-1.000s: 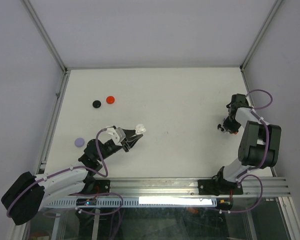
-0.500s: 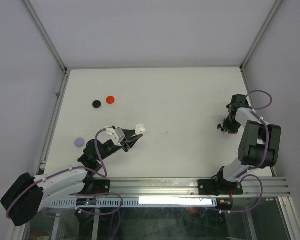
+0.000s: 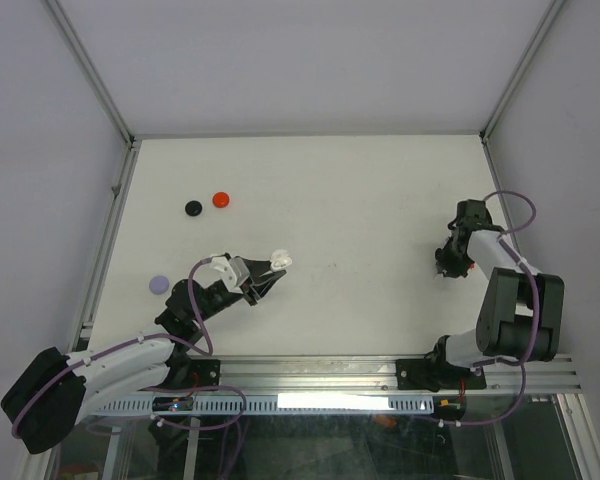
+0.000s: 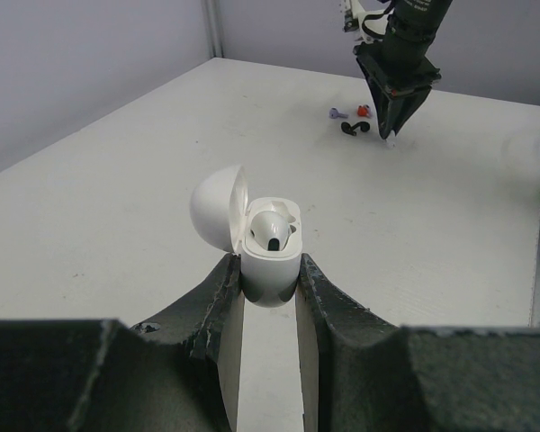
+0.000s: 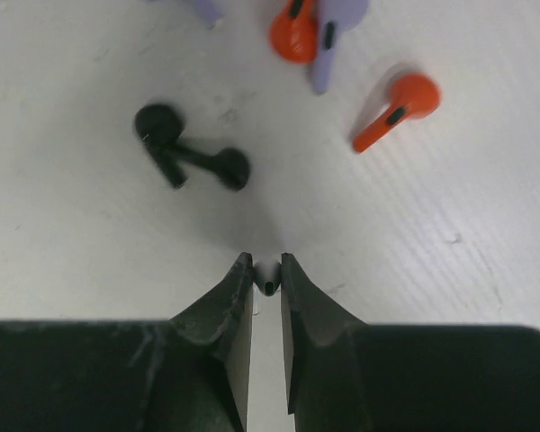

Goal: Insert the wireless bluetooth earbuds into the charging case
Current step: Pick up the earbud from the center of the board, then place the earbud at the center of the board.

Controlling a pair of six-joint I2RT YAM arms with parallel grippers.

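My left gripper (image 4: 270, 281) is shut on the white charging case (image 4: 270, 265), held above the table with its lid swung open to the left. One white earbud (image 4: 272, 227) sits in the case. In the top view the case (image 3: 279, 259) is left of centre. My right gripper (image 5: 267, 268) is down at the table on the right side (image 3: 446, 262), shut on a small white earbud (image 5: 267, 275) pinched between its fingertips.
Just beyond the right gripper lie two black earbuds (image 5: 193, 155), two orange ones (image 5: 396, 103) and two purple ones (image 5: 328, 36). A black disc (image 3: 193, 208), a red disc (image 3: 220, 199) and a purple disc (image 3: 159, 284) lie on the left of the table.
The right gripper has closed on the white earbud and shifted slightly toward the near edge. The left arm and case have not moved.
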